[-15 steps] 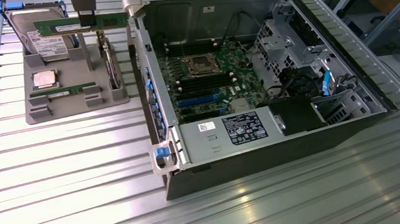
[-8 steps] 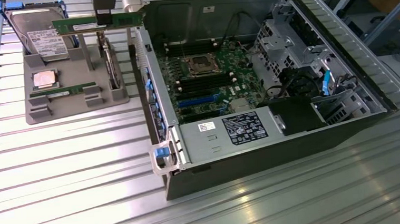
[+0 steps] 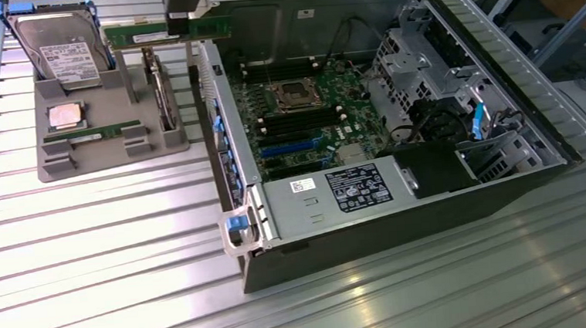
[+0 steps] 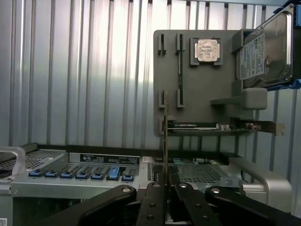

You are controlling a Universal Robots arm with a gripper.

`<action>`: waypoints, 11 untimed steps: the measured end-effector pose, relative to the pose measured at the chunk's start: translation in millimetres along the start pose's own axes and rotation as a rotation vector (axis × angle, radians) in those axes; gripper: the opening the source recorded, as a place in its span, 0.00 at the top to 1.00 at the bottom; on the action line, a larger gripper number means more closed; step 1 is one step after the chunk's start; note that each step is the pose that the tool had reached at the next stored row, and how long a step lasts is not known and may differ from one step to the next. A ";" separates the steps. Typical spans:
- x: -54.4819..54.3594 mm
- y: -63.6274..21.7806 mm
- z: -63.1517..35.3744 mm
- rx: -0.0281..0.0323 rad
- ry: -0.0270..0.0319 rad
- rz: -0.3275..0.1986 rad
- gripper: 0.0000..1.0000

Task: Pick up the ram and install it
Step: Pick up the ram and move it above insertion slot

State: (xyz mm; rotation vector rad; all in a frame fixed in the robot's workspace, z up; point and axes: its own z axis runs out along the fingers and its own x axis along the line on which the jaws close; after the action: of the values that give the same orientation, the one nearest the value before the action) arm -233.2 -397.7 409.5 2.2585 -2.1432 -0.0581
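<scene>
The ram (image 3: 138, 35) is off the table and in the air, in the upper left of the exterior view, clamped near its middle by the gripper (image 3: 181, 29). The stick's green ends stick out past the fingers on both sides. Its long axis runs nearly level across that frame, from the exterior view's left to its right, with the board standing on its long edge. In the wrist view the ram (image 4: 165, 136) appears edge-on as a thin line rising from between the jaws of the gripper (image 4: 165, 186), which are drawn together on it.

The held stick hangs over the seam between the grey holder (image 3: 61, 166) and the near wall of the computer case (image 3: 401, 226). On the holder, below and to the exterior view's left of the ram, sit a hard drive (image 3: 63, 52), a silver processor chip (image 3: 66, 116), a second memory stick (image 3: 93, 135) lying in its groove, and an expansion card (image 3: 164, 88) on edge.

The relation that matters is ram to memory slots (image 3: 288, 122). These dark bars on the motherboard (image 3: 307, 144) lie inside the case, lower and to the exterior view's right of the held stick, above and below the processor socket (image 3: 293, 94). Their length seems to run roughly the same way as the ram's, though a small tilt between them cannot be ruled out.
</scene>
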 end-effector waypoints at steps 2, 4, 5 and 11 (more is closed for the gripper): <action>0.2 -4.6 -0.2 0.0000 0.0007 0.000 0.87; 0.7 -12.8 -0.6 -0.0001 0.0020 0.000 0.87; 0.8 -15.3 -0.7 -0.0002 0.0024 0.000 0.87; 1.6 -30.1 -1.4 -0.0002 0.0044 0.000 0.87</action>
State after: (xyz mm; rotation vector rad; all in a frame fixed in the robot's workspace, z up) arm -203.0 -397.7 409.5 2.2562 -2.1411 -0.0533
